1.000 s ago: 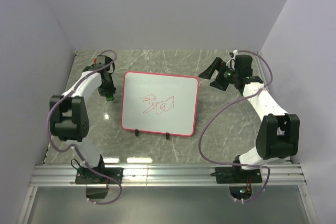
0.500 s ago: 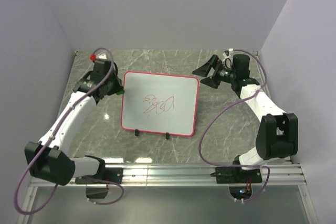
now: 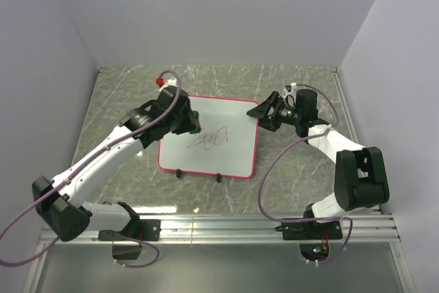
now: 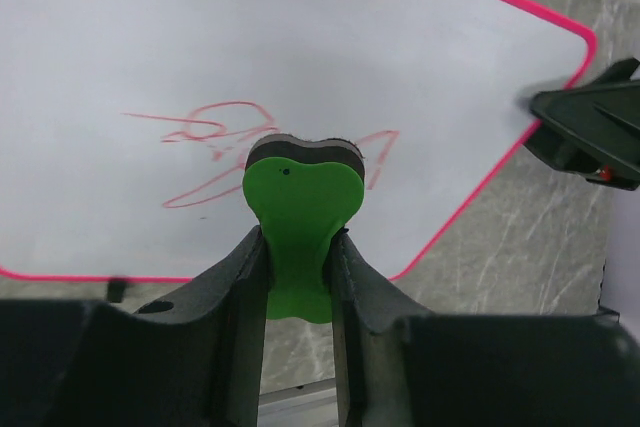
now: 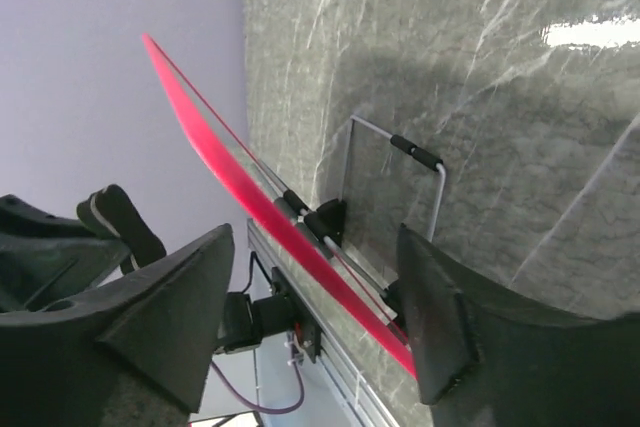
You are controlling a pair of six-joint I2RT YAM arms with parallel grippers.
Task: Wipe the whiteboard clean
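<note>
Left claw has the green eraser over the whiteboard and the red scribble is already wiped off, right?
Not wiped off. The left wrist view shows the red scribble on the whiteboard, partly behind the green eraser. The rest holds: the left claw grips that eraser over the board.

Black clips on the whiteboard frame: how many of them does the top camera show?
2. The left clip and the right clip both sit on the near edge of the whiteboard. The left arm covers its far left corner, so another could hide there.
</note>
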